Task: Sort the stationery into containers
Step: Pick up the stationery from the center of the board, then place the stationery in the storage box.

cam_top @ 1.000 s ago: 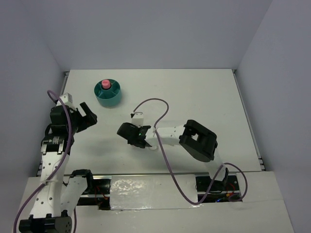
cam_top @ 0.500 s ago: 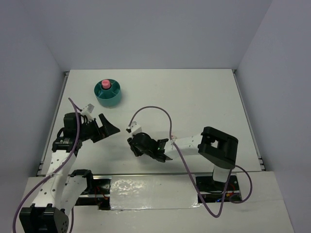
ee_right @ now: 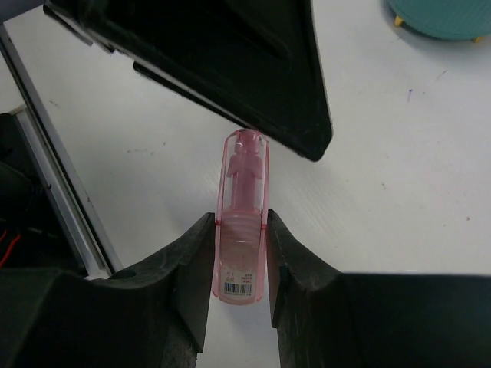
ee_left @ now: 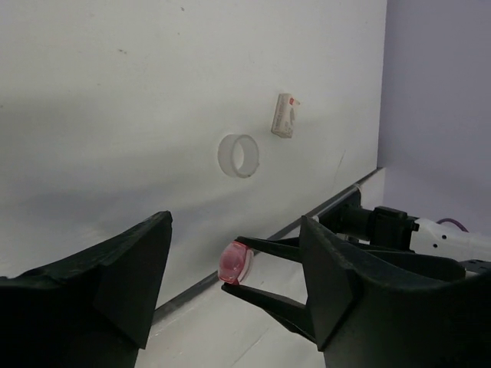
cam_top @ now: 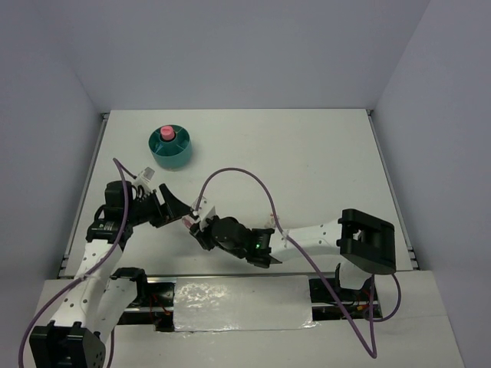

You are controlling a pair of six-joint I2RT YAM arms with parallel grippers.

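My right gripper (ee_right: 239, 230) is shut on a clear pink stubby stick (ee_right: 243, 207) and holds it off the table, tip pointing away. In the top view this right gripper (cam_top: 193, 225) meets my left gripper (cam_top: 175, 208) at the front left of the table. The left gripper (ee_left: 234, 264) stands open, one finger on each side of the pink stick's rounded end (ee_left: 235, 263), not touching it. A clear-white tape ring (ee_left: 238, 156) lies on the table beyond. The round teal organiser (cam_top: 170, 152) stands at the far left with a pink item (cam_top: 166, 133) in its central well.
A small pale rectangular item (ee_left: 285, 116) lies just past the tape ring. The table's front edge rail (ee_left: 330, 207) runs close under both grippers. The organiser's rim (ee_right: 445, 19) shows at the top right of the right wrist view.
My right arm has swung left, carrying the pink stick to the left gripper. The left gripper has come down and right to meet it, and its jaws have narrowed a little.
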